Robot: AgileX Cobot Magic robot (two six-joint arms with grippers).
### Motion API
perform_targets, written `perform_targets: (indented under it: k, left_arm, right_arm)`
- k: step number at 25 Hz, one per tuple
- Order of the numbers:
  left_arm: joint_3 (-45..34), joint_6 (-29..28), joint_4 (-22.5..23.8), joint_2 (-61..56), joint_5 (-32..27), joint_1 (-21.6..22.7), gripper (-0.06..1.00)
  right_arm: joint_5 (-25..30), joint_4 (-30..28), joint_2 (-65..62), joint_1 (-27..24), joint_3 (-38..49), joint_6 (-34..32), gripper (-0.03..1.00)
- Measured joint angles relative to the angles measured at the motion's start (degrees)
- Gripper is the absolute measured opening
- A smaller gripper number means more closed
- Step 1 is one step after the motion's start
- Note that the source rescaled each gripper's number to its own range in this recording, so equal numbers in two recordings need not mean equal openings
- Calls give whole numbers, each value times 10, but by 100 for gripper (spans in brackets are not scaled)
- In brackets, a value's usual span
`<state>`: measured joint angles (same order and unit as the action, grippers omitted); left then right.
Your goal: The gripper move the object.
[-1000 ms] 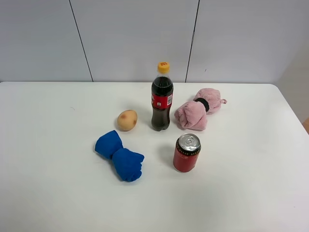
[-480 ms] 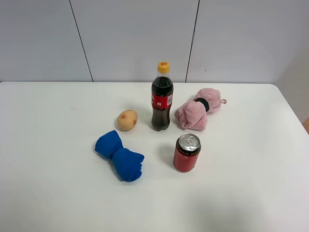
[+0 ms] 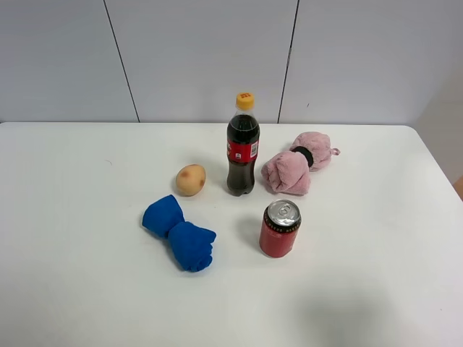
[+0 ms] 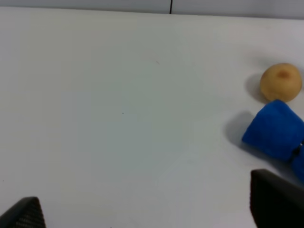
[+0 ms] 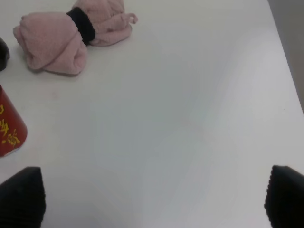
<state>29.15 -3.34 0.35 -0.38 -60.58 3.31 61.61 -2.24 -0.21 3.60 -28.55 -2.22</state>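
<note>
The blue cloth bundle (image 3: 179, 233), cinched into two lumps, lies on the white table (image 3: 79, 275) left of the middle. One lump of it shows in the left wrist view (image 4: 275, 129). Neither gripper shows in the exterior high view. In the left wrist view my left gripper (image 4: 149, 209) is open and empty, with only its black fingertips (image 4: 275, 202) in frame, and the bundle lies just beyond one tip. My right gripper (image 5: 153, 197) is open and empty over bare table, its fingertips (image 5: 21, 197) wide apart.
A cola bottle (image 3: 242, 148) stands at the middle with a potato (image 3: 191, 179) to its left. A red can (image 3: 280, 228) stands in front of it. A pink cloth bundle (image 3: 298, 165) lies to the right; it also shows in the right wrist view (image 5: 66, 35).
</note>
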Motion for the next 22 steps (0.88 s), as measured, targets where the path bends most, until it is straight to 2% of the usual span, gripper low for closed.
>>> perform_targets:
  k: [22]
  left_arm:
    - [0,0,0,0,0,0,100]
  right_arm:
    - [-7,-1,0,0,0,0,100]
